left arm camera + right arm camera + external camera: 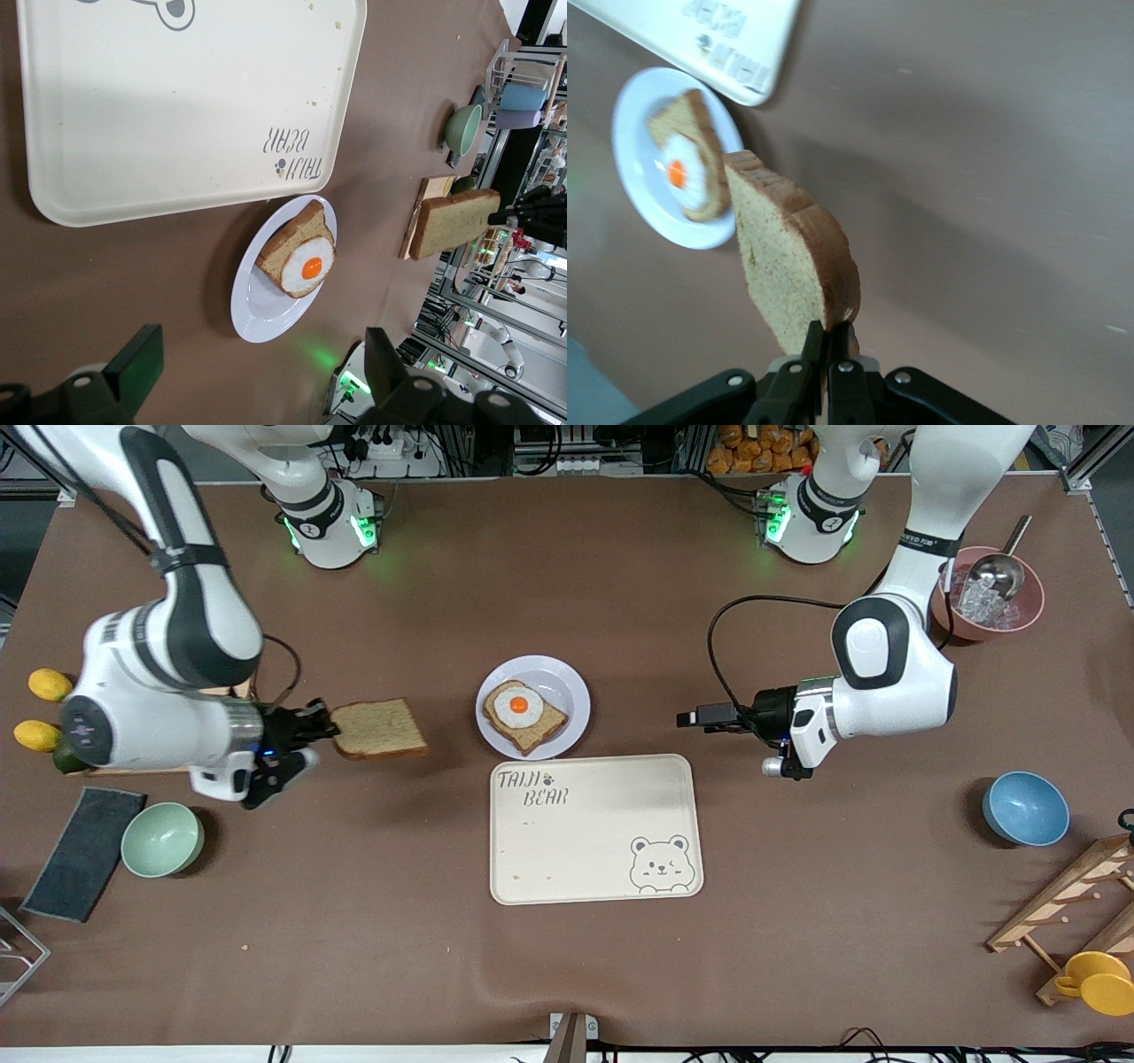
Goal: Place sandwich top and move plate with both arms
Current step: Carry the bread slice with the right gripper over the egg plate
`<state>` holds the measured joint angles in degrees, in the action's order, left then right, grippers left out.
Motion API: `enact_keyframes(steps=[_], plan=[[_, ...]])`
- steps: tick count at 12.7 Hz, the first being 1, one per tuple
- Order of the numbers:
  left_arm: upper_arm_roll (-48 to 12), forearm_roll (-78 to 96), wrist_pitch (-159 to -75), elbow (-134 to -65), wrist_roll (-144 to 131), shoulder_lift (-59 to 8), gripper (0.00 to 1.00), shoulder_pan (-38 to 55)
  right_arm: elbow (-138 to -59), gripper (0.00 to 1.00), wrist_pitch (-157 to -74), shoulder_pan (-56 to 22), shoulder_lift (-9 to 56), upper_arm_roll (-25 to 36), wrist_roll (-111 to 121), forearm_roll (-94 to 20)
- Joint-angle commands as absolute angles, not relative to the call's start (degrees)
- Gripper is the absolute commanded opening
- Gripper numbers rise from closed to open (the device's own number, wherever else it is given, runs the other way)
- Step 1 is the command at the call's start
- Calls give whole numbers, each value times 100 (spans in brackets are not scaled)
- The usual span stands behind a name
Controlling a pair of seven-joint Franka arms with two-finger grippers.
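Gripping the plain brown wholegrain bread slice point(379, 729) by one edge, our right gripper point(326, 727) is pinching its black fingers tight on the crust and holding the slice flat in the air over bare brown table point(567, 974), between the small round white plate point(563, 691) and the right arm's end of the table. In the right wrist view we are seeing that slice point(793, 261) rising out of the clamped fingers point(833, 376), with the plate point(642, 190) lying on the table below it.

We are keeping our left gripper point(695, 717) in the air over the table on the plate's other flank, toward the left arm's end, its fingers spread wide and holding nothing. In the left wrist view, those fingers point(133, 363) are framing the plate point(261, 310).

On the plate we are seeing a second bread slice topped with a fried egg point(519, 710). The cream rectangular bear-printed tray point(595, 828) is lying just beside the plate, nearer the front camera. Near the right arm's end, a pale green bowl point(162, 839) is sitting beside a dark grey cloth point(84, 853).
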<state>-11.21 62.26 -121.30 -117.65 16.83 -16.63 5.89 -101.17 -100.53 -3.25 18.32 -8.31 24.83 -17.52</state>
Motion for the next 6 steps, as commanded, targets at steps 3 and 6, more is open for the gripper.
enact_keyframes(steps=[3, 6], plan=[[-1169, 6538, -12199, -11830, 1810, -1679, 100, 624, -10134, 0, -10344, -1063, 1863, -756, 1355, -2091], [-1169, 6618, -12199, -11891, 1985, -1775, 100, 607, -10221, 0, -10669, -1169, 2047, -756, 1170, -2617]])
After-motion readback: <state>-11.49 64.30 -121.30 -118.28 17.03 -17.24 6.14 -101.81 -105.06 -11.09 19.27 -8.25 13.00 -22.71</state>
